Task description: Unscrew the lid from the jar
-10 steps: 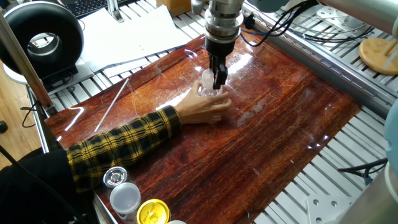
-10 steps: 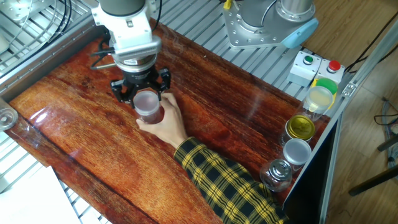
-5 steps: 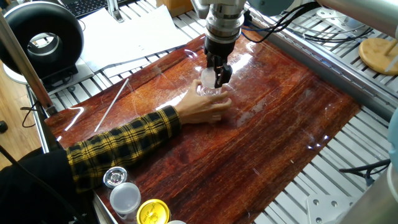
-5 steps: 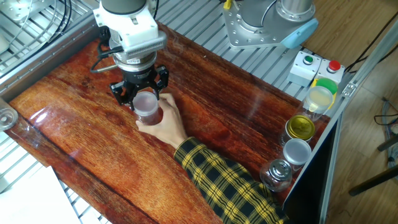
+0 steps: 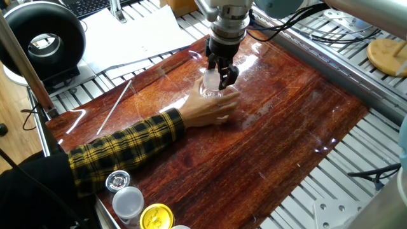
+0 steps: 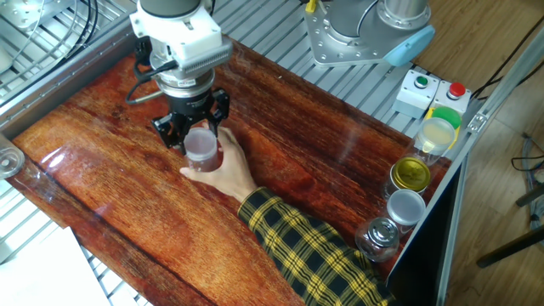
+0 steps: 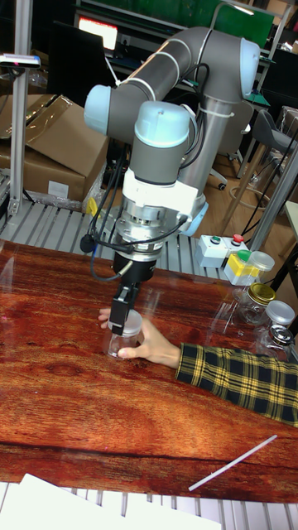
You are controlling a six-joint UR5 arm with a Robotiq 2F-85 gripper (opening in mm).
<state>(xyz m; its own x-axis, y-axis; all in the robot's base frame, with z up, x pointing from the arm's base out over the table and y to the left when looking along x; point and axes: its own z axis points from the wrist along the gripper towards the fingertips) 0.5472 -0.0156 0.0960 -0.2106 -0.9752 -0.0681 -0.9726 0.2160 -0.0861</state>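
At the middle of the wooden surface [image 6: 340, 170], the gripper [image 6: 197, 140] has its fingers clamped on the lid [image 6: 201, 141] — a person's hand [image 6: 228, 170] braces the jar [image 5: 211, 93] upright, likely so only the cap turns.

The robot arm [image 7: 178, 79] is built of thick grey tubes joined by rounded joints with pale blue caps. Its wrist ends in a white block, and under that sits a ribbed silver ring. Black cables loop off the wrist toward 9 o'clock. The claw [image 6: 192, 136] is black, with two narrow fingers [image 5: 226, 75]. The person's hand [image 6: 229, 167] comes out of a sleeve [image 6: 310, 255] checked in yellow and black.
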